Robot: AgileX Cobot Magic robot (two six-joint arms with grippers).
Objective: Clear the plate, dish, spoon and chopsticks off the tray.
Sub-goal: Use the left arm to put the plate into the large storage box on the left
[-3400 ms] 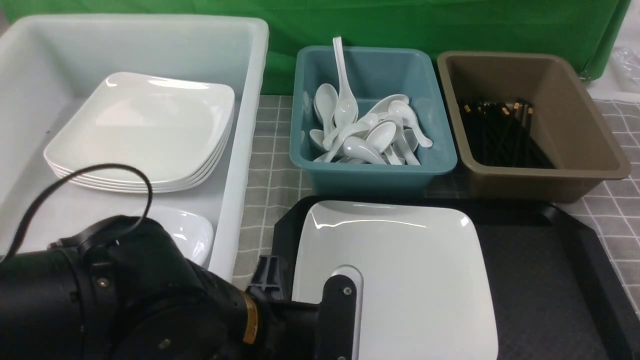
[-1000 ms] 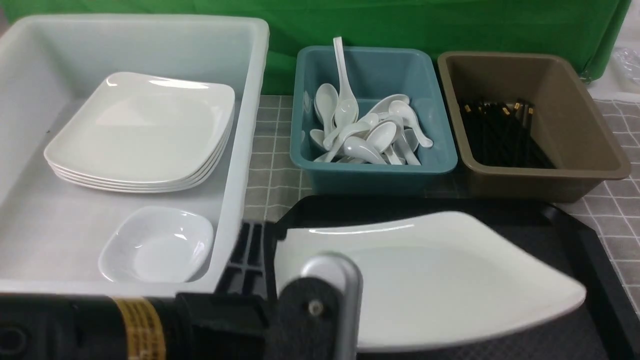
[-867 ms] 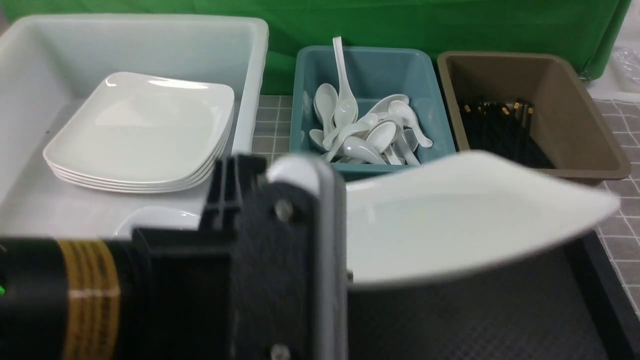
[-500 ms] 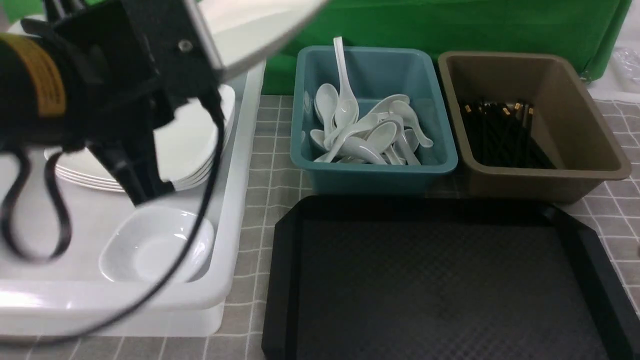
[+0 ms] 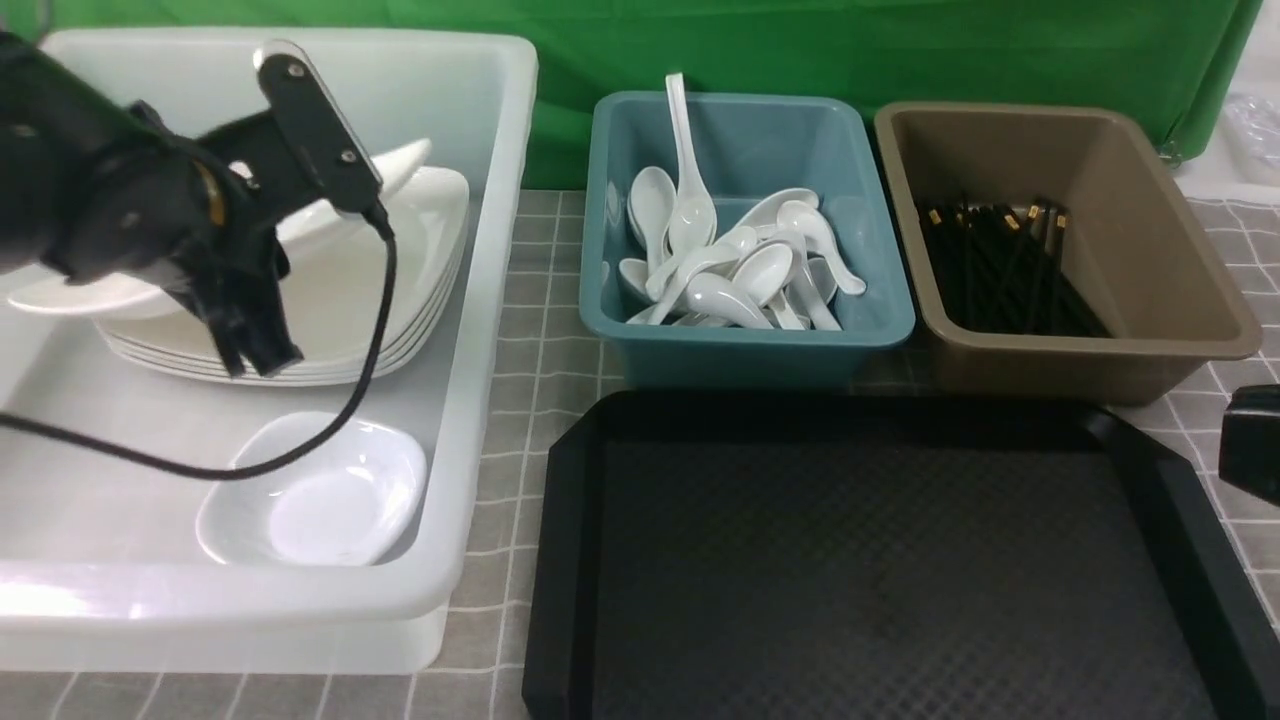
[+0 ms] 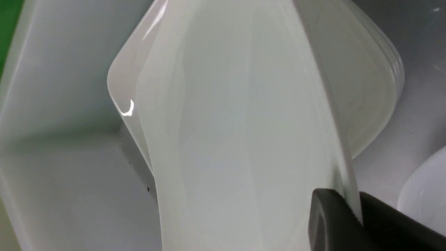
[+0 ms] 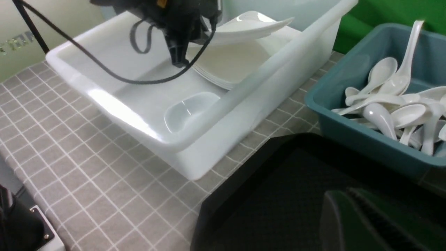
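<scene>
Fingers [image 5: 310,120] of left gripper [image 5: 285,200] clamped on plate [image 5: 405,160], tilted above stack [image 5: 400,290] in white tub [image 5: 500,200], left of tray [image 5: 560,560]. Wrist close-up: rim pinched tight. From right wrist: right gripper [image 7: 366,223] closed, by tray.

The white square plate [image 6: 237,122] hangs tilted just above a stack [image 5: 400,290] of 4 like plates in the white tub [image 5: 490,250]. The small dish [image 5: 320,500] sits upright in that tub's near-right corner. The black tray [image 5: 870,560] lies flat, its textured floor showing. The spoon [image 5: 720,300] (1 among many alike) lies heaped in the teal tub [image 5: 750,352]. The chopsticks [image 5: 1000,270], black and gold-capped, lie in the brown tub [image 5: 1150,240].
</scene>
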